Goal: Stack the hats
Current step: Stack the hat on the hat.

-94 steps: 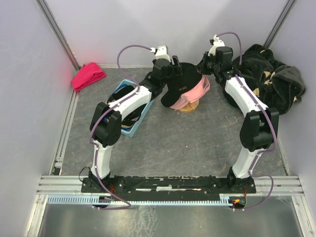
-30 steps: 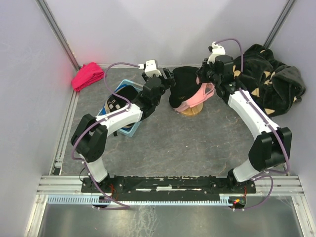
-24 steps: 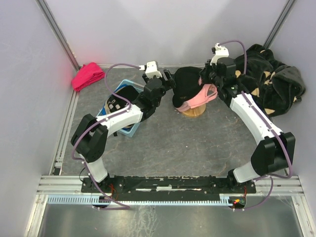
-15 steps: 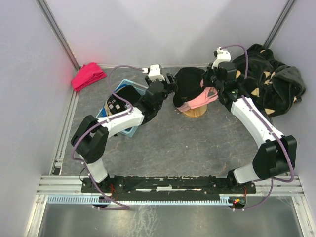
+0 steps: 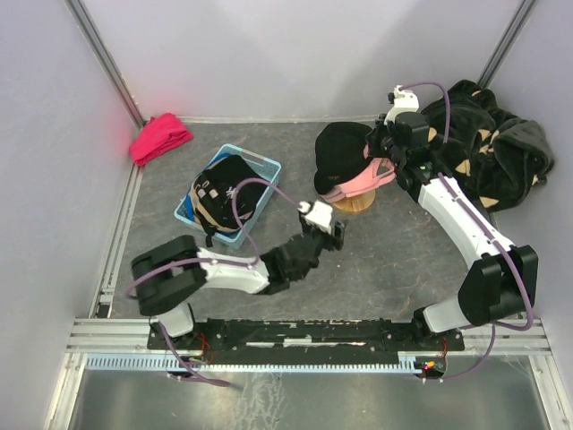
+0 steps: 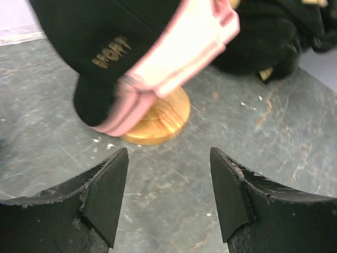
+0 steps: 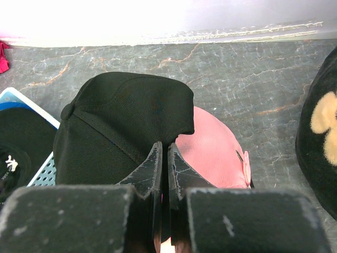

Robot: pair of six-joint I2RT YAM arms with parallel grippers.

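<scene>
A black hat [image 5: 340,152] with small lettering sits on top of a pink hat [image 5: 358,182], both on a round wooden stand [image 5: 351,202] at the back middle. My right gripper [image 5: 376,161] is shut, pinching the black hat's rear edge [image 7: 158,132] just above the pink hat [image 7: 216,153]. My left gripper [image 5: 333,231] hangs low in front of the stand, open with nothing between its fingers [image 6: 108,190]. In the left wrist view the black hat [image 6: 95,42], pink hat [image 6: 179,52] and stand [image 6: 160,118] lie ahead. More hats [image 5: 219,184] lie in a blue basket [image 5: 266,168].
A small red cloth bundle [image 5: 159,137] lies in the back left corner. A big black plush fabric with beige flowers [image 5: 488,148] fills the back right, close behind the right arm. Walls enclose the left, back and right sides.
My left arm has drawn back from the black hat to a low spot in front of the stand, its jaws a little narrower. The right gripper stays on the hat.
</scene>
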